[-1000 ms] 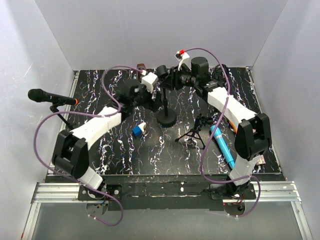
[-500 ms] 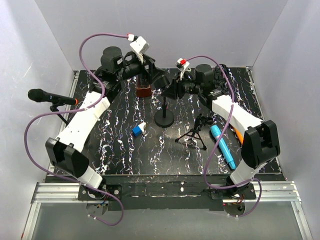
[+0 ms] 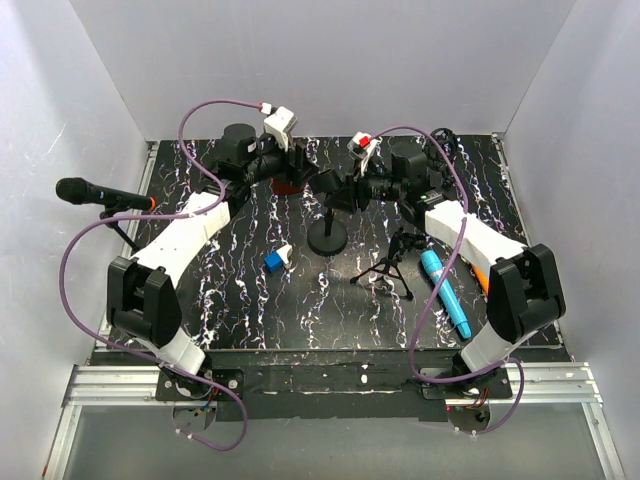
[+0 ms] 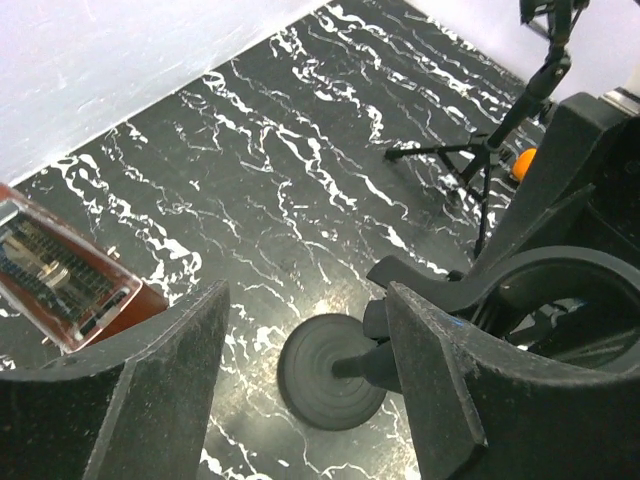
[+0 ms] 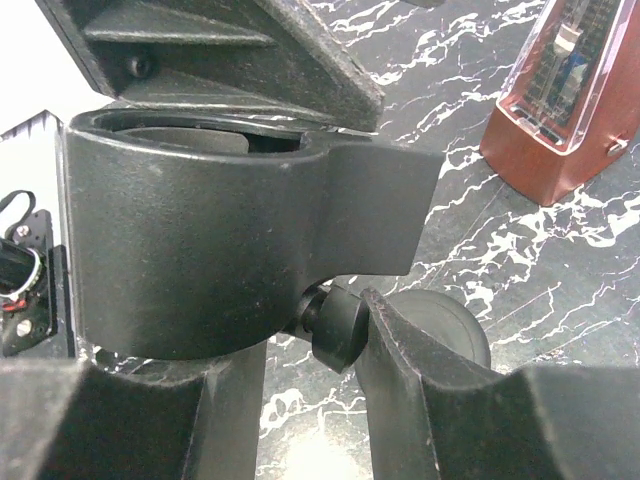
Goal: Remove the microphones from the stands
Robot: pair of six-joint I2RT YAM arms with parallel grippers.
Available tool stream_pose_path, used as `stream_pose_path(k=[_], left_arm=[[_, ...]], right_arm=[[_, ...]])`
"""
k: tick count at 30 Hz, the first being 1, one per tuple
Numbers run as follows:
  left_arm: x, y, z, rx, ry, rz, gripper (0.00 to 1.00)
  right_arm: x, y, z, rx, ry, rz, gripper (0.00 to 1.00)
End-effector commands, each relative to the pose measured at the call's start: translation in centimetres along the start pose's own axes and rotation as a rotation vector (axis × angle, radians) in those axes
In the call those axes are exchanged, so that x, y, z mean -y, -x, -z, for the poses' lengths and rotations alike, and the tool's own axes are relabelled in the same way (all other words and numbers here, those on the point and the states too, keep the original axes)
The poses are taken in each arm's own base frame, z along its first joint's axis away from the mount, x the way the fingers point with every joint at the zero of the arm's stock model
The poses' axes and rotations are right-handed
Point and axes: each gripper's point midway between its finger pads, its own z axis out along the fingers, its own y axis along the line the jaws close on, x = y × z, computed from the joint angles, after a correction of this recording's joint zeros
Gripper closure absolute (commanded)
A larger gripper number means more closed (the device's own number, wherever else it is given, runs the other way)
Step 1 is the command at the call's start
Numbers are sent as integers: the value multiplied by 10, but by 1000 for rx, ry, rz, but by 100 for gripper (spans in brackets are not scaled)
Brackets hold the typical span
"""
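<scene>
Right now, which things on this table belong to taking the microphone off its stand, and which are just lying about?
Job:
black microphone, clipped on its tripod stand
round-base stand with clip, centre

Lying about:
blue microphone, lying flat
small tripod
metronome
blue-and-white block
orange object

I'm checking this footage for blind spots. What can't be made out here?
Whether the right gripper clamps the clip: right wrist view, the clip's body covers the contact.
The metronome: cut by the left wrist view's edge; partly under the left arm from above.
The orange object: top view, mostly behind the right arm.
How the microphone sits in its stand: top view, too small.
</scene>
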Motion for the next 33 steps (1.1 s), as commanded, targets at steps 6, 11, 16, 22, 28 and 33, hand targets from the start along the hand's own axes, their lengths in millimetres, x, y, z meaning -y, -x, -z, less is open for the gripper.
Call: stream_pose_path(k=[6, 11, 16, 22, 28, 33], left_arm=[[43, -44, 15, -122, -82, -11, 36], [38, -47, 16, -131, -53, -10, 36], [35, -44, 19, -132, -31, -15, 35], [31, -15, 37, -101, 29, -80, 29], [40, 17, 65, -66, 24, -200, 26], [43, 14, 86, -106, 29, -268, 26]], right_arm=[[29, -82, -7, -196, -96, -71, 99], [40, -98, -8, -233, -134, -56, 99], [51, -102, -10, -234, -175, -50, 99], [58, -39, -13, -87, -189, 15, 99], [93, 34, -1, 60, -275, 90, 99], [122, 55, 8, 114, -344, 82, 99]])
